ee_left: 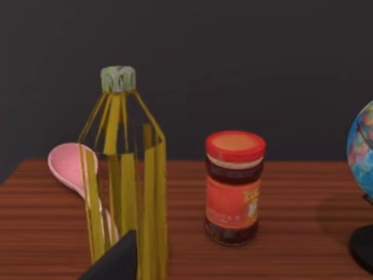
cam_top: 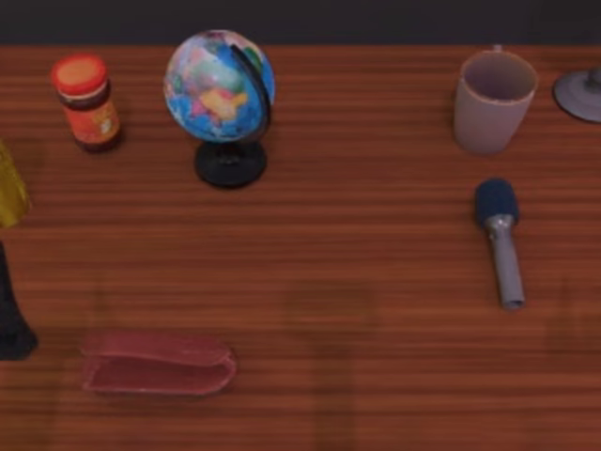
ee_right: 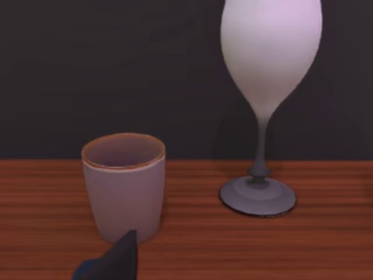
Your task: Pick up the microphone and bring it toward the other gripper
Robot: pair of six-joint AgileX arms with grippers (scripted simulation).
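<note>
Nothing of the task is done yet, as far as I can judge: the microphone lies flat and untouched on the wooden surface, on its right side, with no end effector at it, so approach, grasp, lift and carry all remain. Of the right end effector only a dark pointed fingertip shows in the right wrist view; I cannot tell how far it is open, and it holds nothing visible. Just beyond that tip stands the mauve cup, matte and slightly tapered, and farther off a smooth pale wine glass with a slim stem and round foot. The microphone has a rounded dark-blue foam head and a slim silver-grey cylindrical handle. The left end effector likewise shows one dark finger, state unclear, close before a yellow-striped bottle; beyond are a glossy red-lidded jar and a pink spoon.
</note>
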